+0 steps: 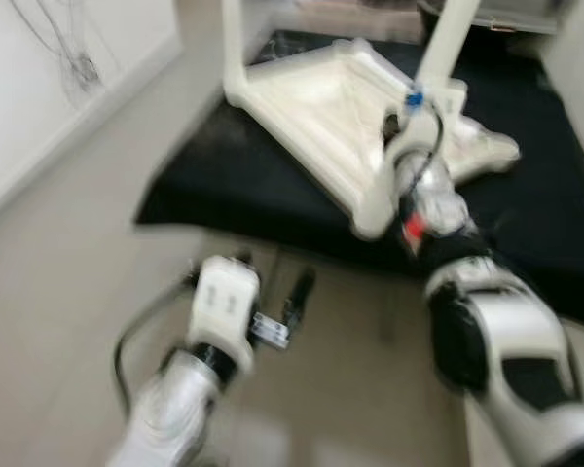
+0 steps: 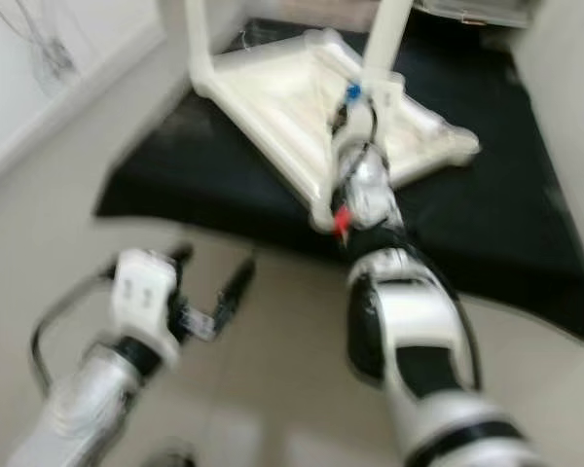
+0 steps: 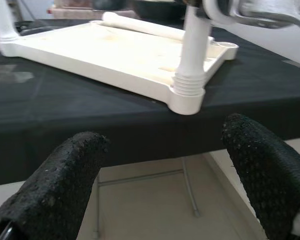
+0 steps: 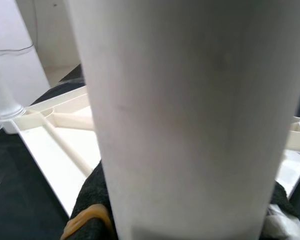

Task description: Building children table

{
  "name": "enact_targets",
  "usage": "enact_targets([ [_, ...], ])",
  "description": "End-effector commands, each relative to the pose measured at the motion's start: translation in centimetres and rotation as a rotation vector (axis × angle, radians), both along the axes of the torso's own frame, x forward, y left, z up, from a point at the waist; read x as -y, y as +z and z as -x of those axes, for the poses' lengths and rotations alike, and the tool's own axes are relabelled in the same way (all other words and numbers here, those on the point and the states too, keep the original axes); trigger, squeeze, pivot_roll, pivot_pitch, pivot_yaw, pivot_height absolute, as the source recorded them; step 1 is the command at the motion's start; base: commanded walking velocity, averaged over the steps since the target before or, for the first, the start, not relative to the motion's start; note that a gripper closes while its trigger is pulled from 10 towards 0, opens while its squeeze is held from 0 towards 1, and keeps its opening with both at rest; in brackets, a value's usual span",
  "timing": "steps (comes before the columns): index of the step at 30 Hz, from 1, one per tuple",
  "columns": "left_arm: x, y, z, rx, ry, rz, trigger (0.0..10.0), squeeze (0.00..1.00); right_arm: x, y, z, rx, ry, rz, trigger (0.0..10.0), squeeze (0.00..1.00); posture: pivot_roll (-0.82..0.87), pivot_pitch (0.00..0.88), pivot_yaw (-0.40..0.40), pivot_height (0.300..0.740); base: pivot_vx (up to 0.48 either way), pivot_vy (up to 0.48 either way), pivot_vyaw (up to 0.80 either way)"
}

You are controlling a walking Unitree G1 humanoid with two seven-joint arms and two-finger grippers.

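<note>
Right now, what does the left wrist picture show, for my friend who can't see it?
An upside-down white tabletop lies on a black mat, with one white leg standing up from its near corner. The left gripper is low in front, jaws wide open and holding nothing.

- Both head views are smeared by motion; the edges of the upturned table top [image 1: 321,107] are soft.
- The leg [image 1: 446,44] at 1 o'clock is cut off by the top edge, as is the leg [image 1: 232,39] at 11 o'clock.
- The right end effector [image 1: 409,107] is too blurred to make out its fingers.
- The black mat [image 1: 526,204] runs off at 3 o'clock.
</note>
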State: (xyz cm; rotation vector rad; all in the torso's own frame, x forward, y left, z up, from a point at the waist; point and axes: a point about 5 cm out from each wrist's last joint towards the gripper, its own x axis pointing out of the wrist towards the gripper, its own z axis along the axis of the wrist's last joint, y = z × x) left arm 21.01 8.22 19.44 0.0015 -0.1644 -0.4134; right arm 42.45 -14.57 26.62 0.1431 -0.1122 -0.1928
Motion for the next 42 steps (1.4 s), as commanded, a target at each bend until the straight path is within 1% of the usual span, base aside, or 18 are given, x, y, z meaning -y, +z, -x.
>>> enact_targets([
  [1,0.1,-0.3,0.2,-0.019,-0.006,-0.007,10.0,0.0,1.2,-5.2,0.6,-0.183,-0.122,-0.11,10.0,0.0,0.15,0.188,-0.039,0.74,0.0,0.0,0.0],
  [4,0.1,-0.3,0.2,-0.02,-0.006,-0.003,10.0,0.0,0.9,-4.6,0.8,-0.147,-0.193,-0.103,10.0,0.0,0.15,0.192,-0.039,0.74,0.0,0.0,0.0],
  [8,0.1,-0.3,0.2,-0.02,-0.006,-0.003,10.0,0.0,0.8,-4.5,0.9,-0.144,-0.262,-0.126,10.0,0.0,0.15,0.193,-0.039,0.74,0.0,0.0,0.0],
  [12,0.1,-0.3,0.1,-0.018,-0.004,-0.003,10.0,0.0,0.5,-3.8,1.2,-0.089,-0.339,-0.094,10.0,0.0,0.14,0.196,-0.035,0.74,0.0,0.0,0.0],
  [15,0.1,-0.3,0.0,-0.018,-0.007,-0.005,10.0,0.0,-1.0,-3.2,1.3,-0.036,-0.302,-0.055,10.0,0.0,0.14,0.196,-0.035,0.74,0.0,0.0,0.0],
  [16,0.1,-0.3,0.0,-0.018,-0.007,-0.005,10.0,0.0,-1.0,-3.2,1.3,-0.036,-0.302,-0.055,10.0,0.0,0.14,0.196,-0.035,0.74,0.0,0.0,0.0],
  [20,0.1,-0.3,0.0,-0.018,-0.002,-0.003,10.0,0.0,-2.8,-1.8,1.4,0.074,-0.229,0.09,10.0,0.0,0.14,0.194,-0.04,0.74,0.0,0.0,0.0],
  [22,0.1,-0.3,0.0,-0.018,-0.002,-0.004,10.0,0.0,-3.1,-1.6,1.4,0.089,-0.201,0.109,10.0,0.0,0.14,0.193,-0.04,0.74,0.0,0.0,0.0],
  [24,0.1,-0.3,0.0,-0.017,-0.002,-0.005,10.0,0.0,-3.7,-1.3,1.3,0.107,-0.147,0.163,10.0,0.0,0.14,0.194,-0.042,0.74,0.0,0.0,0.0],
  [26,0.2,-0.3,-0.1,-0.016,-0.003,-0.003,10.0,0.0,-3.8,-2.2,1.1,0.029,-0.117,0.226,10.0,0.0,0.13,0.194,-0.044,0.74,0.0,0.0,0.0],
  [27,0.2,-0.3,-0.1,-0.016,-0.003,-0.003,10.0,0.0,-3.8,-2.2,1.1,0.029,-0.117,0.226,10.0,0.0,0.13,0.194,-0.044,0.74,0.0,0.0,0.0],
  [28,0.2,-0.3,-0.1,-0.015,-0.001,0.001,10.0,0.0,-3.8,-3.1,0.9,-0.042,-0.091,0.24,10.0,0.0,0.13,0.194,-0.045,0.74,0.0,0.0,0.0],
  [32,0.2,-0.3,-0.1,-0.014,0.0,0.002,10.0,0.0,-3.7,-3.7,0.8,-0.085,-0.063,0.229,10.0,0.0,0.13,0.193,-0.045,0.74,0.0,0.0,0.0],
  [33,0.2,-0.3,-0.1,-0.013,0.0,0.001,10.0,0.0,-3.5,-4.2,0.8,-0.127,-0.054,0.2,10.0,0.0,0.13,0.194,-0.045,0.74,0.0,0.0,0.0],
  [36,0.2,-0.3,-0.1,-0.013,0.0,0.001,10.0,0.0,-3.3,-4.7,0.7,-0.173,-0.042,0.197,10.0,0.0,0.13,0.193,-0.048,0.74,0.0,0.0,0.0],
  [37,0.2,-0.3,-0.1,-0.012,0.002,0.001,10.0,0.0,-3.2,-5.4,0.7,-0.227,-0.024,0.143,10.0,0.0,0.13,0.195,-0.049,0.74,0.0,0.0,0.0],
  [38,0.2,-0.3,-0.1,-0.012,0.002,0.001,10.0,0.0,-3.2,-5.4,0.7,-0.227,-0.024,0.143,10.0,0.0,0.13,0.195,-0.049,0.74,0.0,0.0,0.0],
  [42,0.2,-0.3,-0.1,-0.011,0.005,0.001,10.0,0.0,-3.2,-6.0,0.7,-0.285,0.03,0.054,10.0,0.0,0.13,0.195,-0.05,0.74,0.0,0.0,0.0],
])
